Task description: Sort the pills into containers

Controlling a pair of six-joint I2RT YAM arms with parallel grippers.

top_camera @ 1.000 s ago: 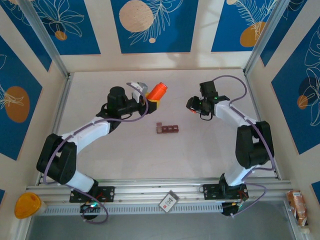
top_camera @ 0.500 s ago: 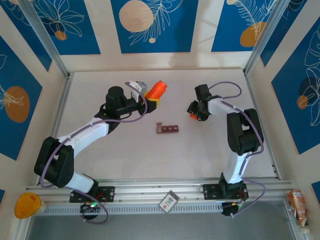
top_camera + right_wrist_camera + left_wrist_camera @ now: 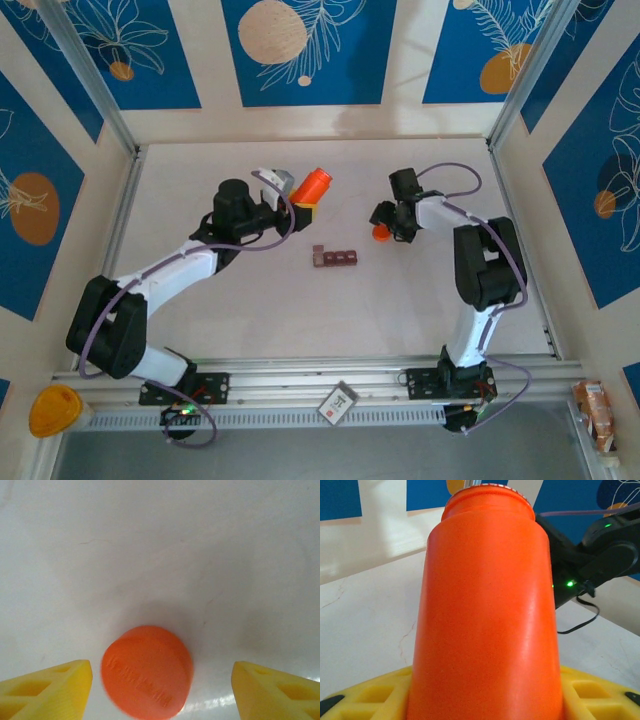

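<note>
Top external view, Ben, reading from the left: what has the left gripper [image 3: 303,207] got?

It is clamped round the base of the orange bottle [image 3: 314,184], Ana, which tilts up and away from it. The left wrist view has the yellow fingers [image 3: 365,697] tight against that base.

And the containers [image 3: 335,258]?

Out in the middle of the table [image 3: 250,310], nearer us than the bottle and apart from both grippers. It is a small dark reddish-brown strip of three square cells in a row, with a little block at its left end that I cannot make out. I see no pills in it.

How would it handle?

Light and stiff, I judge, and likely to skate on that smooth top. I would pinch it across its narrow width, or pin one end while pouring.

Further right?

The orange cap [image 3: 381,233] lies flat on the table, and the right gripper [image 3: 384,222] hangs over it with jaws apart. The right wrist view shows a gap on each side, so it touches nothing
</note>
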